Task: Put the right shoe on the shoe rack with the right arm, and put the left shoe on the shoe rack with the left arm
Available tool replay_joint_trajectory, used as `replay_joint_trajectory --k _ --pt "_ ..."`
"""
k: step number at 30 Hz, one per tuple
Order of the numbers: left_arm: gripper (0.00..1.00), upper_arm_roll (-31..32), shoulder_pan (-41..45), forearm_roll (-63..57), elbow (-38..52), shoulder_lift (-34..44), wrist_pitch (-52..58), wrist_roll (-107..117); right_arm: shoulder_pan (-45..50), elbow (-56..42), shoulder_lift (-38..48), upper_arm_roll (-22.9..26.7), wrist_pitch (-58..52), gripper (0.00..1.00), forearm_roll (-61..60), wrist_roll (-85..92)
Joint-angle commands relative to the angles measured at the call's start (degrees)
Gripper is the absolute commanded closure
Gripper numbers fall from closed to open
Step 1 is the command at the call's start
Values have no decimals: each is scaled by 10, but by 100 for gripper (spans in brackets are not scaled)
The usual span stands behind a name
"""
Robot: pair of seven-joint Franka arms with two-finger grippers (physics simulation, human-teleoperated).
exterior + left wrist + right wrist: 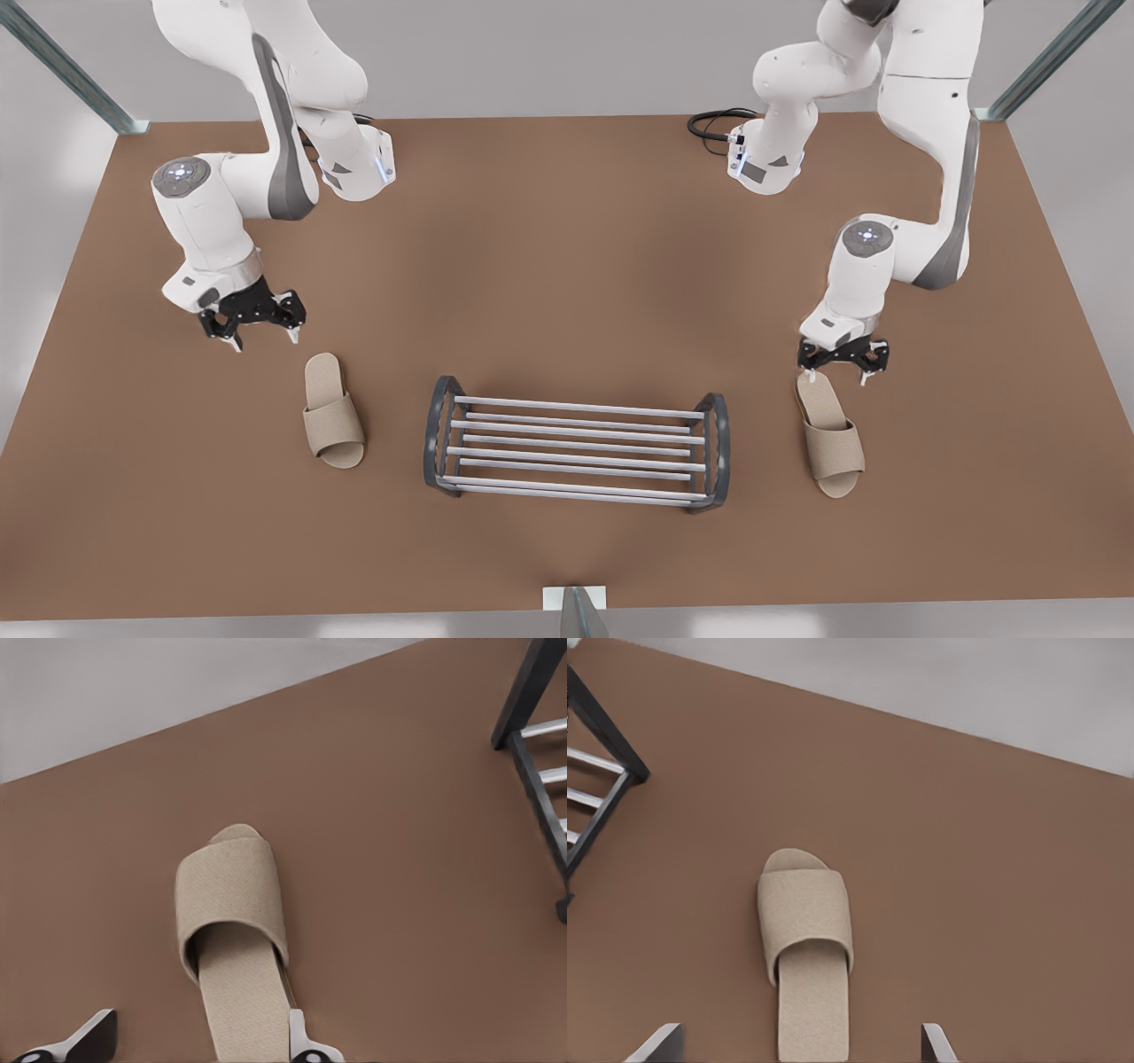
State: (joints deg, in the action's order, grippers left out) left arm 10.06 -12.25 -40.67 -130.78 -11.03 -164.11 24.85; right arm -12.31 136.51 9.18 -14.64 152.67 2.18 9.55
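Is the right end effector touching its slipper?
Apart: the right wrist view shows bare table between the slipper and both fingers of the right end effector.

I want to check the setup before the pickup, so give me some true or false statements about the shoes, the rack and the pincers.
1. Both shoes lie on the table, none on the shoe rack. True.
2. The left pincer is shut on the left shoe. False: it is open, at that shoe's heel.
3. The shoe rack stands between the two shoes. True.
4. The right pincer hangs over the shoe rack. False: it is open, near the heel of the right shoe, at the front view's right.
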Motion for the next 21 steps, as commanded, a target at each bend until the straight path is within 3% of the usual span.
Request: replay_joint_trajectory --k 1,3,8,10,15,19,21 --pt "4 -1 -28 -44 1 -19 -179 235 2 10 -12 -2 362 0 0 -8" --pt "4 -2 -45 -43 1 -29 -176 236 1 17 -75 -21 482 0 -1 -46" --pt "4 -2 -63 -2 2 -86 -243 251 -16 -69 -190 -29 480 0 -12 -69" --pt "4 -2 -62 -1 2 -101 -262 251 -75 -63 -220 -29 480 0 -9 -63" --pt "4 -21 -56 -5 12 -130 -278 249 -87 46 -214 -36 482 0 -8 -56" --pt "1 -40 -52 -12 16 -145 -276 248 -111 104 -193 -37 482 0 -7 74" --pt "1 -86 -2 1 21 -159 -274 249 -111 112 -194 -37 482 0 -7 79"
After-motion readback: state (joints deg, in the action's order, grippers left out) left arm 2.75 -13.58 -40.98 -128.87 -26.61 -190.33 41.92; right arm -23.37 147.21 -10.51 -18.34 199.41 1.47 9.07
